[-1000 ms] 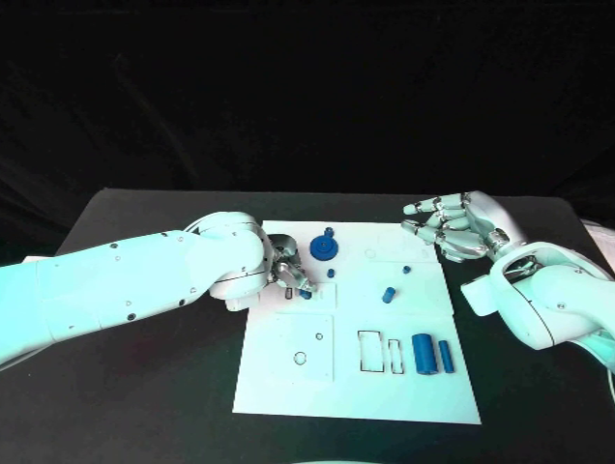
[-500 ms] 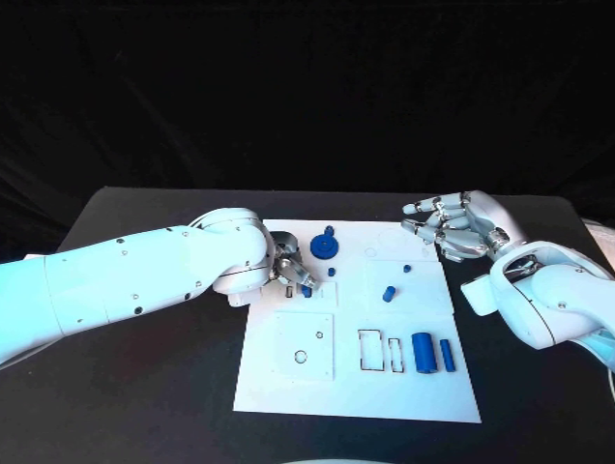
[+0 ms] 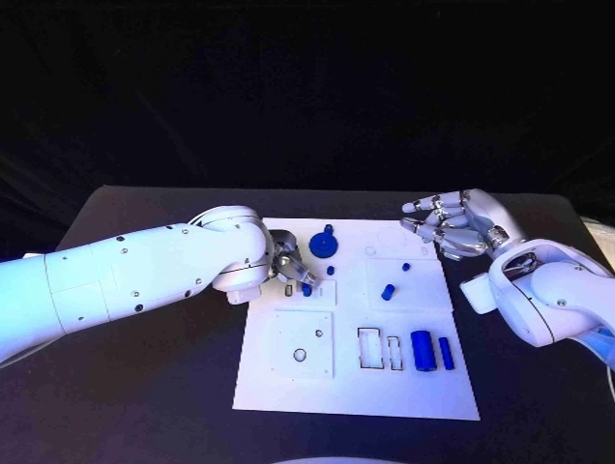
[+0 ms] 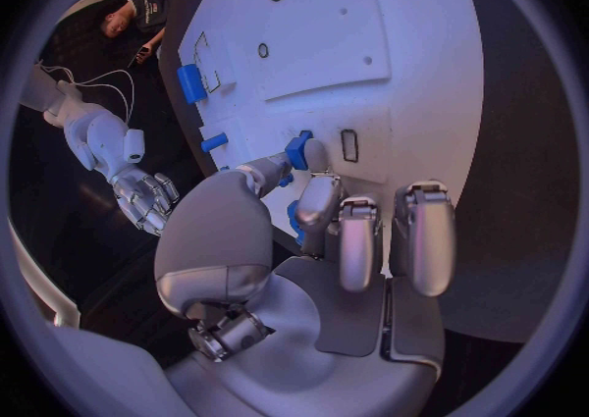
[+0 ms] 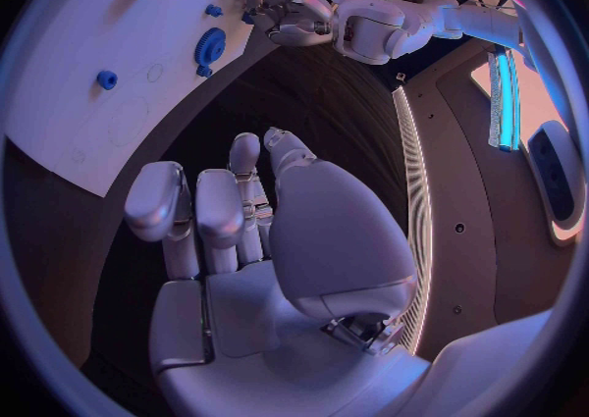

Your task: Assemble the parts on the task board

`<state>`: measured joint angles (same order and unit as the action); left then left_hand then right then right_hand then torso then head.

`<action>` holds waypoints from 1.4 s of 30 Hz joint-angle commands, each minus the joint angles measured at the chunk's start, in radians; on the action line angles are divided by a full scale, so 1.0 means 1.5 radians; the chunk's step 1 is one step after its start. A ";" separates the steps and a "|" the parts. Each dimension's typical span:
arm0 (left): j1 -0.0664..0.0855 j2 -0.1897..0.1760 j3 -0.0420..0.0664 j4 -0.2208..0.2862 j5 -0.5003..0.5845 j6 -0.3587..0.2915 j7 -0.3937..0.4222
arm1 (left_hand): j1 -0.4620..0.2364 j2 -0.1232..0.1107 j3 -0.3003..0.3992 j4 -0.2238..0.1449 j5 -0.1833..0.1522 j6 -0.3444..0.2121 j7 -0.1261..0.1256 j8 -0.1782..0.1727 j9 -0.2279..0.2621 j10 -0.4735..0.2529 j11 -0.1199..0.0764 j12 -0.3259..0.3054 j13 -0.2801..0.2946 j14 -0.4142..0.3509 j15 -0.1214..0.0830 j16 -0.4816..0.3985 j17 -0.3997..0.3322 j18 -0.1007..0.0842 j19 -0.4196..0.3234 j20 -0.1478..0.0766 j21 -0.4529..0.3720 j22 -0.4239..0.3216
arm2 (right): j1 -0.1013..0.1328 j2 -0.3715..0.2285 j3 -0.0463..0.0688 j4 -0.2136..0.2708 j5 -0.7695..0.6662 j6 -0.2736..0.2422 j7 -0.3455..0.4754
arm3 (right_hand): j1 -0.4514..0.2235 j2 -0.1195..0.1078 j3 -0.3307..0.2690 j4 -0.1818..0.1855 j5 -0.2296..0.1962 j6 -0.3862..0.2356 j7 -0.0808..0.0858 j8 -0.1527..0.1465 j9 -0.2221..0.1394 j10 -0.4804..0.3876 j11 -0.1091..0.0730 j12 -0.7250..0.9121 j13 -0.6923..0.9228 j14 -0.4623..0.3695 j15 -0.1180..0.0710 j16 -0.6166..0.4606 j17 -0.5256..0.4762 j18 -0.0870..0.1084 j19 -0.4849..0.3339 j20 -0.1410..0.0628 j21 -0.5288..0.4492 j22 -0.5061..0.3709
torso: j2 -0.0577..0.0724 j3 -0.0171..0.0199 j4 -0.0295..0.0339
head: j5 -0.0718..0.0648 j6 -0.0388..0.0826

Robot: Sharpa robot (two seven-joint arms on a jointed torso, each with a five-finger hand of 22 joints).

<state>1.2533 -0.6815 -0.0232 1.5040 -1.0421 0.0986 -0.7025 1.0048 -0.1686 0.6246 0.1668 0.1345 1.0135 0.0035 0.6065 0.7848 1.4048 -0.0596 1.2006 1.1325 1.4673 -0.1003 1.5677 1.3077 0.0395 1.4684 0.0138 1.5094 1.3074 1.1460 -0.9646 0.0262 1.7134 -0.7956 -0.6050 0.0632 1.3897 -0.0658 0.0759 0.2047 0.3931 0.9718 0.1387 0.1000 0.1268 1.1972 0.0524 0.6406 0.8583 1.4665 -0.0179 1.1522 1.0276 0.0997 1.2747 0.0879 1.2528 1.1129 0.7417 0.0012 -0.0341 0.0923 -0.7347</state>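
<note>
The task board [image 3: 287, 382] lies mid-table; the gear [image 3: 323, 245] sits near its far edge, the large cylinder [image 3: 424, 350] by its right edge.

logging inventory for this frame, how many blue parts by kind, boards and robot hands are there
blue gear: 1
large blue cylinder: 1
smaller blue pieces: 6
white task board: 1
hands, left and right: 2
total: 11

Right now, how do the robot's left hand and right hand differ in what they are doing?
The left hand is over the task board and pinches a small blue part between its fingertips; the right hand holds nothing. The left hand reaches onto the board, while the right hand is beside the board's far right corner, above the black table. Both are silver.
</note>
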 commanded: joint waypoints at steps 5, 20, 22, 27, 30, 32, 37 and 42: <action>-0.005 0.003 -0.004 -0.002 0.009 0.034 -0.032 | -0.007 -0.004 -0.016 0.002 0.003 -0.001 0.000 -0.001 -0.002 0.003 -0.001 0.003 0.002 0.069 -0.005 0.002 0.175 -0.012 0.037 -0.005 0.003 0.122 | 0.000 0.000 0.000 0.001 -0.003 0.013 0.000 | -0.004 0.003 0.001 0.005 0.004 -0.004 0.002 0.003 0.001 -0.004 -0.001 -0.002 -0.001 0.000 -0.004 -0.003 -0.001 0.004 -0.005 -0.001 -0.004 -0.001 | 0.000 0.0000 0.0001 | 0.000 -0.001; -0.006 0.000 -0.004 0.002 -0.002 0.040 -0.032 | -0.015 -0.010 -0.084 0.030 0.003 0.009 -0.002 0.000 -0.009 0.007 -0.002 0.007 0.007 0.069 -0.006 0.002 0.175 -0.013 0.040 -0.006 0.006 0.127 | 0.000 0.000 0.000 0.000 -0.002 0.016 0.000 | -0.004 0.003 0.001 0.005 0.004 -0.004 0.002 0.003 0.001 -0.004 -0.001 -0.002 -0.001 0.000 -0.004 -0.003 -0.001 0.004 -0.005 -0.001 -0.004 -0.001 | 0.000 -0.0003 -0.0001 | 0.001 -0.003; -0.006 -0.001 -0.004 0.002 -0.006 0.041 -0.032 | -0.025 -0.009 -0.117 0.043 0.001 0.013 -0.001 0.002 -0.010 0.010 -0.002 0.009 0.009 0.069 -0.006 0.002 0.175 -0.014 0.042 -0.006 0.007 0.129 | 0.000 0.000 0.000 0.001 -0.002 0.016 0.000 | -0.004 0.003 0.001 0.005 0.005 -0.003 0.002 0.003 0.001 -0.005 -0.001 -0.003 -0.003 0.000 -0.004 -0.004 -0.002 0.004 -0.005 -0.002 -0.005 -0.002 | 0.000 -0.0001 -0.0001 | 0.001 -0.003; -0.006 -0.003 -0.004 0.004 -0.012 0.039 -0.033 | -0.015 0.006 -0.185 0.060 0.000 0.013 -0.002 0.000 -0.015 0.011 -0.002 0.009 0.011 0.069 -0.006 0.002 0.175 -0.014 0.042 -0.006 0.007 0.131 | 0.000 0.000 0.000 0.001 -0.002 0.017 0.000 | -0.004 0.002 0.000 0.005 0.006 -0.003 0.002 0.003 0.001 -0.005 -0.001 -0.004 -0.003 0.000 -0.004 -0.005 -0.002 0.005 -0.006 -0.002 -0.006 -0.003 | 0.000 0.0000 0.0000 | 0.001 -0.003; -0.006 -0.004 -0.004 0.005 -0.014 0.031 -0.033 | -0.012 0.010 -0.200 0.067 0.000 0.013 -0.002 0.000 -0.017 0.011 -0.002 0.008 0.010 0.069 -0.006 0.002 0.175 -0.014 0.042 -0.007 0.006 0.129 | 0.000 0.000 0.000 0.001 -0.001 0.020 0.000 | -0.004 0.002 0.000 0.006 0.006 -0.004 0.002 0.003 0.001 -0.005 -0.001 -0.004 -0.003 0.000 -0.004 -0.005 -0.002 0.005 -0.006 -0.002 -0.006 -0.003 | 0.000 -0.0003 0.0000 | 0.001 -0.003; -0.006 -0.005 -0.004 0.005 -0.015 0.027 -0.033 | -0.011 0.013 -0.212 0.072 0.000 0.013 -0.002 0.000 -0.018 0.011 -0.002 0.008 0.010 0.069 -0.006 0.002 0.175 -0.014 0.042 -0.007 0.006 0.129 | 0.000 0.000 0.000 0.001 -0.001 0.021 -0.001 | -0.005 0.001 -0.001 0.007 0.006 -0.004 0.002 0.003 0.001 -0.005 -0.001 -0.004 -0.004 0.000 -0.004 -0.005 -0.003 0.005 -0.006 -0.002 -0.006 -0.004 | 0.000 -0.0004 -0.0003 | 0.001 -0.001; -0.006 -0.009 -0.003 0.010 -0.018 0.019 -0.032 | -0.010 0.017 -0.232 0.079 0.000 0.013 -0.002 0.000 -0.019 0.011 -0.002 0.008 0.011 0.069 -0.006 0.002 0.175 -0.013 0.041 -0.007 0.005 0.129 | 0.000 0.001 0.000 0.000 -0.001 0.023 -0.002 | -0.006 0.001 -0.001 0.007 0.007 -0.004 0.002 0.003 0.001 -0.006 -0.001 -0.004 -0.004 0.000 -0.004 -0.006 -0.003 0.005 -0.006 -0.002 -0.007 -0.004 | 0.000 -0.0002 -0.0008 | 0.000 -0.001; -0.006 -0.018 0.003 0.023 -0.019 0.011 -0.031 | -0.011 0.019 -0.240 0.081 0.000 0.014 -0.002 0.000 -0.019 0.011 -0.002 0.009 0.011 0.069 -0.007 0.002 0.175 -0.013 0.041 -0.007 0.005 0.129 | 0.000 0.001 0.000 -0.002 -0.001 0.024 -0.002 | -0.006 0.001 -0.002 0.008 0.007 -0.004 0.002 0.003 0.001 -0.006 -0.001 -0.005 -0.005 0.000 -0.004 -0.006 -0.003 0.005 -0.006 -0.002 -0.007 -0.004 | 0.000 -0.0007 0.0000 | 0.000 -0.001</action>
<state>1.2462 -0.7073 -0.0196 1.5330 -1.0664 0.1137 -0.6964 0.9893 -0.1500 0.2688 0.2882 0.1347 1.0290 0.0011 0.6048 0.7567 1.4152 -0.0626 1.2117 1.1481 1.4636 -0.1037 1.5677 1.3075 0.0297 1.4648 0.0103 1.5169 1.3079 1.1461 -0.9638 0.0261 1.7109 -0.7944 -0.5863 0.0600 1.3897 -0.0658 0.0747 0.2112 0.3986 0.9717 0.1387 0.1000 0.1266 1.1949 0.0499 0.6406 0.8516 1.4665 -0.0179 1.1462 1.0233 0.0997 1.2711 0.0843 1.2491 1.1072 0.7417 0.0005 -0.0348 0.0924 -0.7361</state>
